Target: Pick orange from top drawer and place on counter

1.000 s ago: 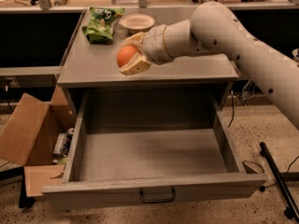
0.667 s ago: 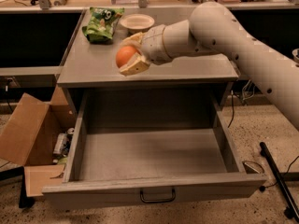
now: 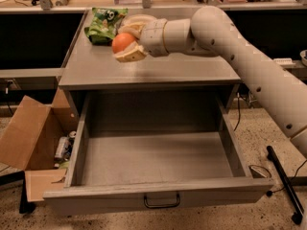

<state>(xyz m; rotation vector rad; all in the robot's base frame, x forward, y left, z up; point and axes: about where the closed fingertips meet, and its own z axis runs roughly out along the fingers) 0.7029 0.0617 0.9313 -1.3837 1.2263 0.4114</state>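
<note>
Camera view: the end effector (image 3: 128, 43) grips the orange (image 3: 123, 42) between its fingers, now farther back over the tabletop (image 3: 158, 67) than a second ago, near the green bag (image 3: 103, 23). The top drawer (image 3: 158, 193) stands pulled out below. The arm hides most of a pale bowl (image 3: 139, 18) and runs off the right edge.

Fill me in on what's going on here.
The robot's arm reaches over the counter, and its gripper is closed on the orange, close to a green bag. The top drawer below stands pulled open. The orange has not yet been released onto the counter.
</note>
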